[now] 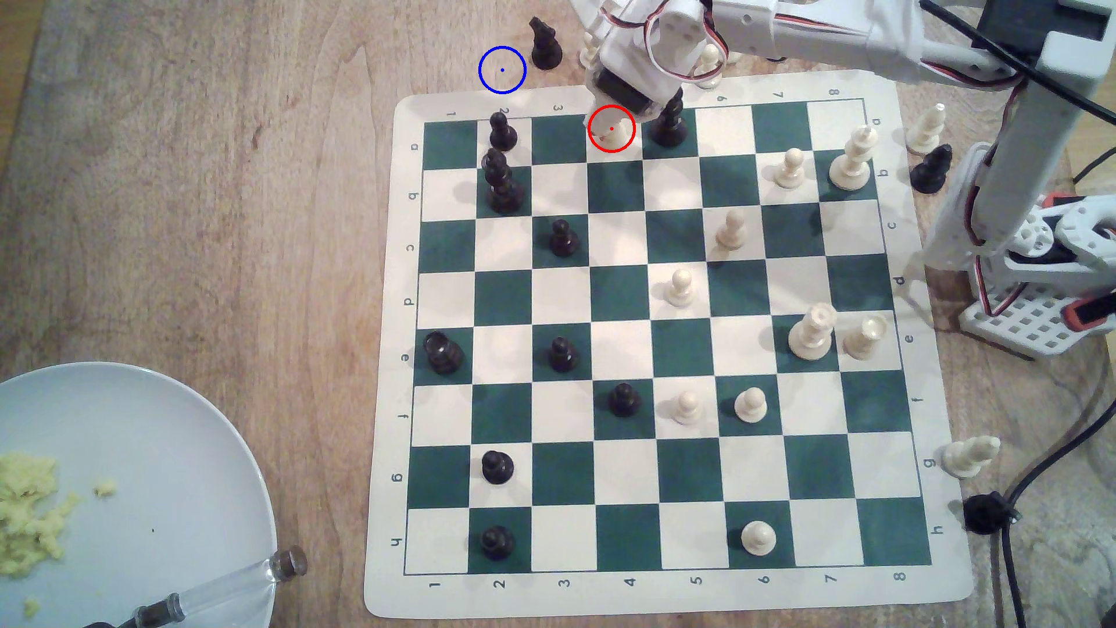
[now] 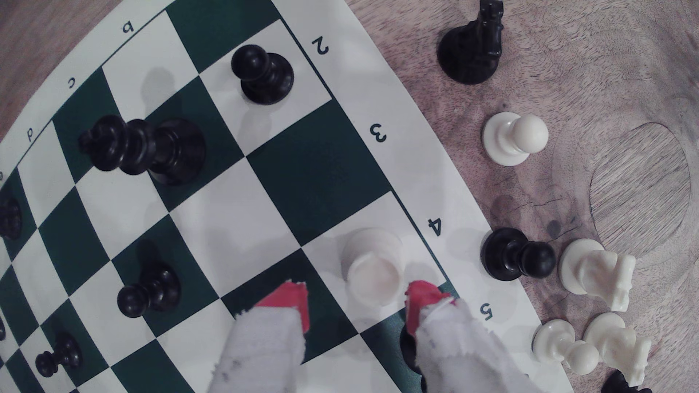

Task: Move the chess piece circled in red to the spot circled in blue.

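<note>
The short cream-white rook with a stubby body (image 1: 612, 134) is found standing on a white edge square of the green-and-white chessboard mat (image 1: 398, 338), in column 4. The red-tipped, cloth-wrapped tool (image 2: 357, 298) is spread open astride it; contact cannot be confirmed. The blue-ringed patch of bare wooden bench (image 1: 502, 70) lies unoccupied beyond the mat, beside a black knight (image 1: 545, 43).

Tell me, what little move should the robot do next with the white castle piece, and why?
Probably ease down a little and close. In the wrist view the gripper is open, its red-tipped fingers on either side of the cream rook without squeezing it. The rook stands on its square, and the blue-ringed spot is bare wood.
</note>
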`<action>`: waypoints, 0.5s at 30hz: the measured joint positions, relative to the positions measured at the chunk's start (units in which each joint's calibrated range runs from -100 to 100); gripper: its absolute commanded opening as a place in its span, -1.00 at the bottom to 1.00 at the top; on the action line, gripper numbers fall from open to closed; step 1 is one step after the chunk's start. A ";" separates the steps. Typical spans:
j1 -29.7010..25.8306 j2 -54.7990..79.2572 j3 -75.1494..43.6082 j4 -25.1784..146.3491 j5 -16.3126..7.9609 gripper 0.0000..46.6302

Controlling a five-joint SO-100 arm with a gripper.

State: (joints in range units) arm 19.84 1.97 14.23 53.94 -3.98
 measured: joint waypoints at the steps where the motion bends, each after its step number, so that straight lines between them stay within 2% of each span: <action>1: 0.00 0.00 0.00 0.00 0.00 -0.41; 15: 0.22 3.27 0.00 -1.83 0.00 -0.41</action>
State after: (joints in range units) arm 20.06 5.24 14.23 52.11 -3.98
